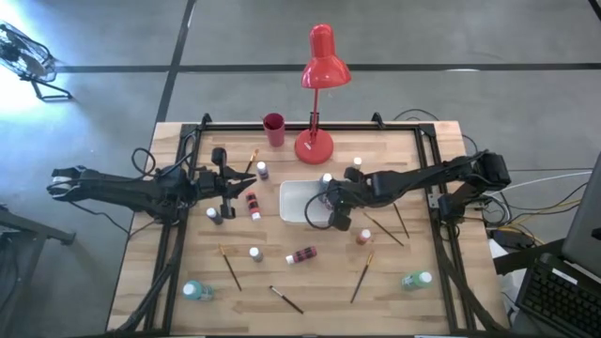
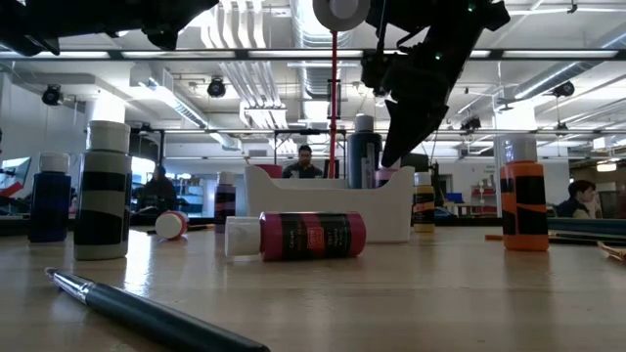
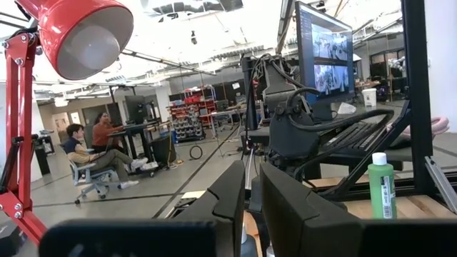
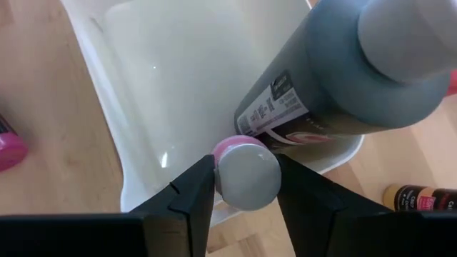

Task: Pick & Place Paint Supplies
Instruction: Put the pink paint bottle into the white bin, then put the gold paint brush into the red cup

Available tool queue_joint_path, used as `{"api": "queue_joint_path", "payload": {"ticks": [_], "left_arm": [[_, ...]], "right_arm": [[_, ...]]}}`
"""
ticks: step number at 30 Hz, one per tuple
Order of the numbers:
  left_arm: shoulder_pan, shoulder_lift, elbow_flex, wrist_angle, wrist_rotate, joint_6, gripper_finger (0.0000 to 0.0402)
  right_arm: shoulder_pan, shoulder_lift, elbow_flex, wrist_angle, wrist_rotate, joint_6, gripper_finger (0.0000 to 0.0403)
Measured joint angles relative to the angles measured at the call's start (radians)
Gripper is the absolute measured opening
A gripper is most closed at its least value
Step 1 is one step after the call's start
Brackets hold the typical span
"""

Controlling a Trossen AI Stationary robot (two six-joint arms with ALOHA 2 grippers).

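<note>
1. My right gripper (image 4: pixel 245 178) sits over the white tray (image 4: pixel 143 93), its two dark fingers (image 4: pixel 187 200) either side of a small pink bottle's pale cap (image 4: pixel 248 173).
2. I can't tell whether the fingers press the cap or stand just clear.
3. A larger dark bottle (image 4: pixel 335 78) with a grey cap stands in the tray, touching the pink one.
4. Beyond the tray's rim, an orange bottle (image 4: pixel 418 198) stands on the wooden table (image 4: pixel 36 107).
</note>
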Motion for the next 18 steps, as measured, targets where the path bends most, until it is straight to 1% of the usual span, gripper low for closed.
{"api": "queue_joint_path", "payload": {"ticks": [11,14,18], "left_arm": [[0.000,0.000,0.000,0.000,0.000,0.000,0.0051],[0.001,0.000,0.000,0.000,0.000,0.000,0.0051],[0.001,0.000,0.000,-0.001,0.000,0.000,0.0051]], "right_arm": [[0.000,-0.018,0.004,-0.007,0.000,-0.008,0.0174],[0.000,-0.047,0.004,-0.058,0.000,-0.004,0.0182],[0.000,-0.139,0.004,-0.167,0.017,0.051,0.0186]]}}
